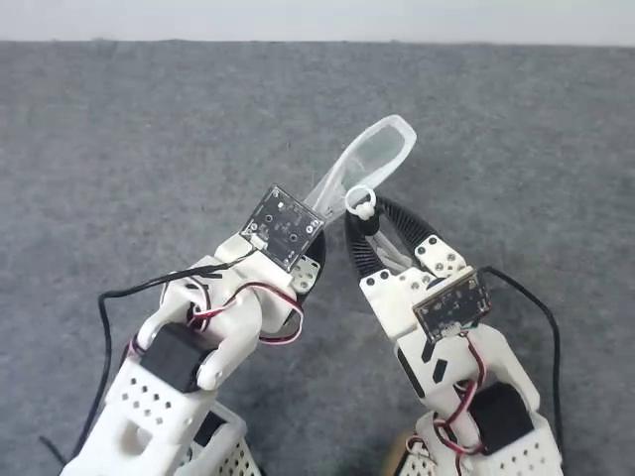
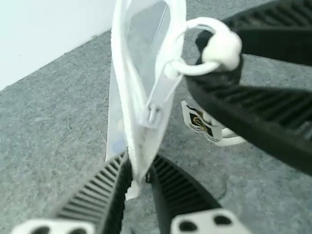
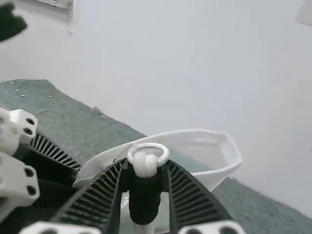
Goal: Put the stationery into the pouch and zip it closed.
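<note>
A clear pouch (image 1: 372, 154) with a white zip edge hangs tilted above the grey mat, its far end up. My left gripper (image 1: 322, 214) is shut on the pouch's lower edge (image 2: 141, 63), the film pinched between its ribbed black fingers (image 2: 109, 190). Right beside it, my right gripper (image 1: 360, 222) is shut on the zipper pull (image 1: 359, 202), a white ring with a bead (image 2: 219, 46). In the right wrist view the pull (image 3: 146, 158) sits between that gripper's fingertips, with the pouch (image 3: 204, 148) curving behind it. I cannot tell what the pouch holds.
The grey mat (image 1: 149, 149) lies bare around both arms, out to a white wall at the far edge. A white cord end with a printed label (image 2: 204, 124) hangs above the mat behind the right gripper's fingers. Cables trail by both arm bases.
</note>
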Motion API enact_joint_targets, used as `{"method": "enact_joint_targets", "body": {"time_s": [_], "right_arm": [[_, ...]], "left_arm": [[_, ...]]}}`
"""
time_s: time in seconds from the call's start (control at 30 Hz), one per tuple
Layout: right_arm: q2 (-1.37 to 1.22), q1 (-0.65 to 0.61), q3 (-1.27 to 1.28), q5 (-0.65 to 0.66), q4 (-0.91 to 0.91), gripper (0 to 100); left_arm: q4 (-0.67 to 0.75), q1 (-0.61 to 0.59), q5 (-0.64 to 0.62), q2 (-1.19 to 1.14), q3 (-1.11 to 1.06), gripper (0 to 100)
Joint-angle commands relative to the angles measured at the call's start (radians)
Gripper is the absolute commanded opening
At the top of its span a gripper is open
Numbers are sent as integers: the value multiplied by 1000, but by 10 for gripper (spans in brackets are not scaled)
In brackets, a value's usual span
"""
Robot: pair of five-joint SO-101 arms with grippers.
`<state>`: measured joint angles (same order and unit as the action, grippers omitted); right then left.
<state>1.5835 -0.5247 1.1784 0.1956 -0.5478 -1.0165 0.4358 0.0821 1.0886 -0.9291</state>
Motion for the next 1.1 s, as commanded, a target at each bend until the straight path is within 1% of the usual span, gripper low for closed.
{"method": "enact_joint_targets", "body": {"time_s": [0.0, 0.1, 0.23, 0.33, 0.43, 0.7, 0.9, 1.07], "right_arm": [[12, 25, -25, -9, 48, 6], [-53, 27, -29, -9, 79, 6], [-157, 79, -29, -12, 154, 6], [-199, 94, -31, -12, 185, 6], [-200, 94, -31, -12, 188, 6], [-211, 143, -46, -12, 202, 6], [-211, 145, -60, -6, 202, 6], [-223, 197, -94, -6, 202, 6]], "left_arm": [[-18, -18, 9, 3, 4, 9], [-20, -18, 11, 3, 4, 9], [-20, -18, 11, 3, 4, 9], [-20, -18, 11, 3, 2, 9], [-20, -18, 11, 3, 2, 9], [-18, -18, 11, 3, 2, 9], [-17, -18, 9, 3, 2, 9], [-14, -18, 9, 3, 2, 9]]}}
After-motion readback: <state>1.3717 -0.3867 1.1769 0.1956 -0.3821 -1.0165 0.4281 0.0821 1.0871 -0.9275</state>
